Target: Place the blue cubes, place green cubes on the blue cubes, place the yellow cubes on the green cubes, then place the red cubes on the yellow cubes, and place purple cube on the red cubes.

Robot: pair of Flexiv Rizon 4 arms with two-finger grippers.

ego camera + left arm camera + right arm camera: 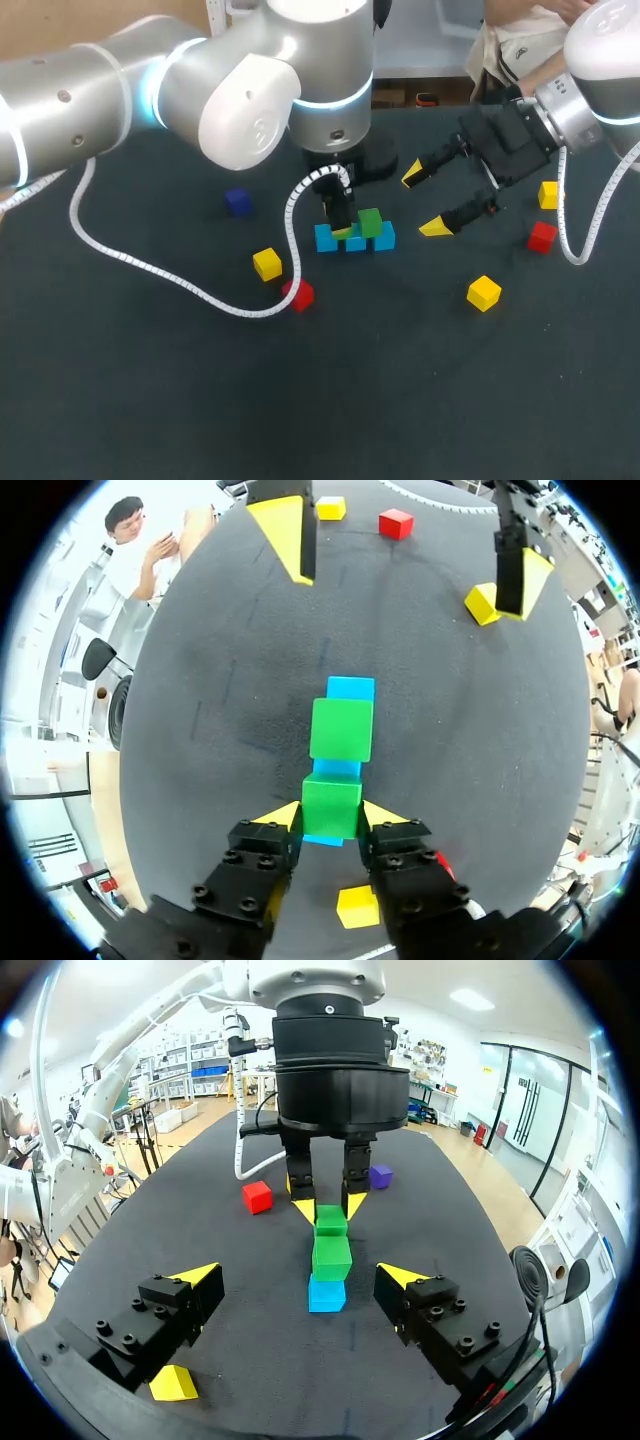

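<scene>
Left wrist view: your left end effector (332,816) is pinching a green cube (332,798) from both sides, holding it over the gap between the end and middle blue cubes of the blue row (326,240). A second green cube (341,729) is sitting on that row just ahead. Your right end effector (424,202) is hovering beside the row, fingers spread wide.

Two cubes (370,222) atop a three-cube row (384,238), loose cubes (267,264) around it.

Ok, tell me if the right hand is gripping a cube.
No, the right hand is open, its yellow tips wide apart and touching no cube.
</scene>
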